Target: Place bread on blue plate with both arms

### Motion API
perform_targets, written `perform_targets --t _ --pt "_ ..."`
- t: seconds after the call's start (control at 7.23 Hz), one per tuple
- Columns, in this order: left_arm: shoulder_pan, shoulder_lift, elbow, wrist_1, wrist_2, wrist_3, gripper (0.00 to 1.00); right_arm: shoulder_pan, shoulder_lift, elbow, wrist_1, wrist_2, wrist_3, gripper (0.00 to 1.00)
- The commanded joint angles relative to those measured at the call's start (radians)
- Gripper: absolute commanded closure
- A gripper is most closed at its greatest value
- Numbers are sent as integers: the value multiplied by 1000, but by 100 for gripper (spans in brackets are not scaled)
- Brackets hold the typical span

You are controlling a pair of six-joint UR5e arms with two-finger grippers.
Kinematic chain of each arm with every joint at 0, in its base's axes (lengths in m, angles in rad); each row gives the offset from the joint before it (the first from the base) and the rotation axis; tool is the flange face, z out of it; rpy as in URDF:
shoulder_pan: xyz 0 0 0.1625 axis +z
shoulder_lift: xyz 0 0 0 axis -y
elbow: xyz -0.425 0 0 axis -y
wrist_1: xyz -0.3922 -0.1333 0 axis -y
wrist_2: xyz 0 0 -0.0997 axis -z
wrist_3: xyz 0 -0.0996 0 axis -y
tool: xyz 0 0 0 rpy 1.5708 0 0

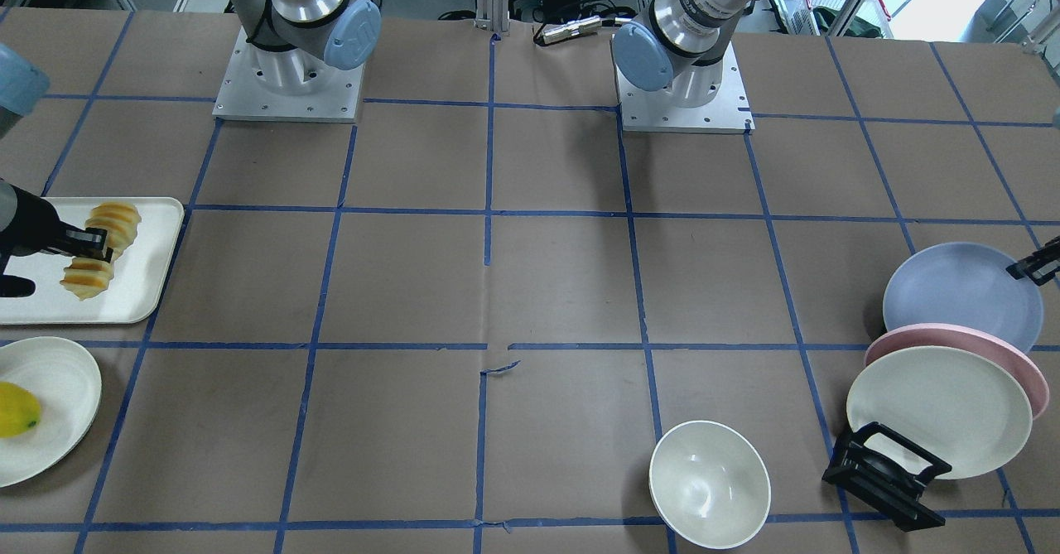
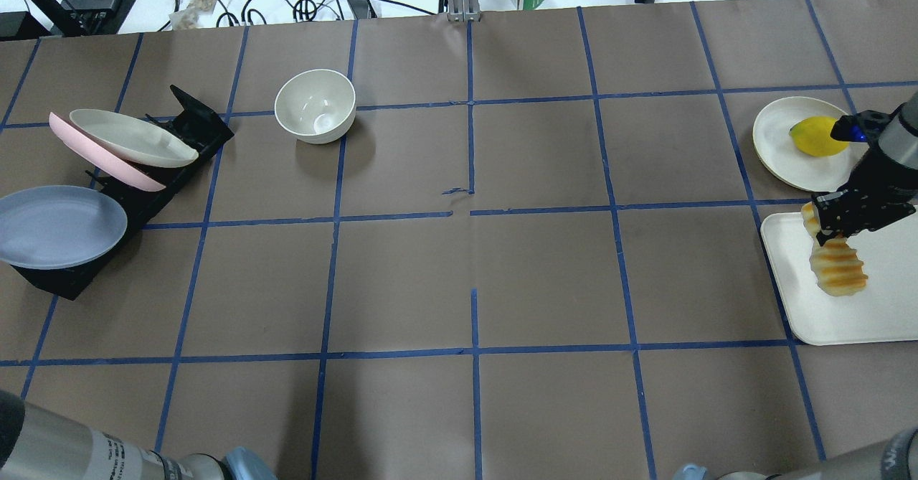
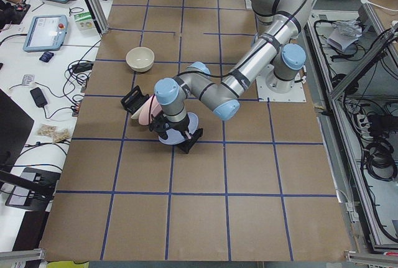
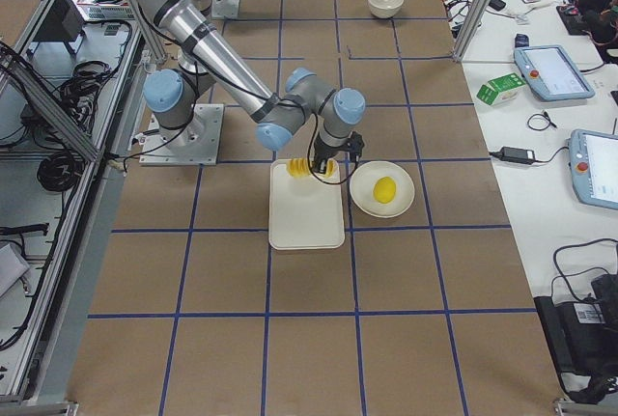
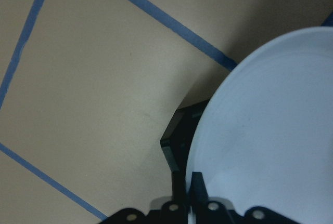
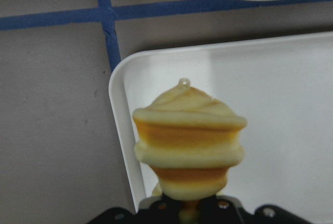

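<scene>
Bread (image 2: 839,268) sits pinched mid-length in right tool (image 2: 828,230) over white tray (image 2: 846,326); left tool (image 1: 1020,269) clamps blue plate (image 1: 961,293) rim at rack (image 1: 886,475). Lift both slowly, keep bread level, plate flat.

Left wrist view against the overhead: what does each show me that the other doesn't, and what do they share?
Only the left wrist view: the left claw, its fingers straddling the rim of the blue plate and closed on it. Only the overhead: the right claw clamped on the bread over the white tray, plus the lemon, bowl, pink plate and cream plate. Both: the blue plate and the black rack holding it.
</scene>
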Motion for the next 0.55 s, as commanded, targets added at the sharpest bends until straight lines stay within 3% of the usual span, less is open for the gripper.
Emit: perform_targets --t 0.0,0.14,0.41 --pt "-11 43 103 -162 81 29 100 51 -8 -109 129 9 14 100" --pt "-14 73 181 -292 84 34 100 85 -13 -161 220 11 48 100" --pt "-119 176 207 -552 30 57 100 166 -17 -227 314 43 107 100"
